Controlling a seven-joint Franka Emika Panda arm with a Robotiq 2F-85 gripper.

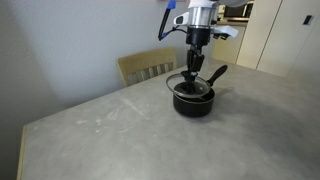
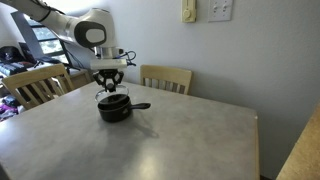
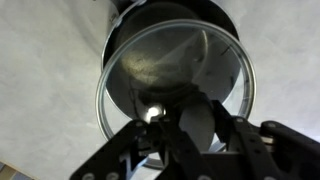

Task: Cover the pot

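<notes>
The pot (image 1: pixel 195 104) (image 2: pixel 114 110) is a small black saucepan standing on the grey table, its long handle (image 2: pixel 140 106) pointing sideways. A round glass lid (image 1: pixel 178 86) (image 2: pixel 112 97) with a metal rim hangs just above the pot's mouth, slightly tilted. My gripper (image 1: pixel 193 76) (image 2: pixel 110 86) comes straight down from above and is shut on the lid's black knob (image 3: pixel 203 125). In the wrist view the lid (image 3: pixel 150 70) takes up the middle of the frame, and the pot's dark inside shows through the glass. Whether the rim touches the pot I cannot tell.
The pot stands toward the far side of the grey table (image 1: pixel 110 135) (image 2: pixel 180 140). Wooden chairs (image 1: pixel 148 66) (image 2: pixel 166 77) (image 2: pixel 35 86) are pushed up to the table's edges behind it. Cabinets (image 1: pixel 290 35) stand beyond the table.
</notes>
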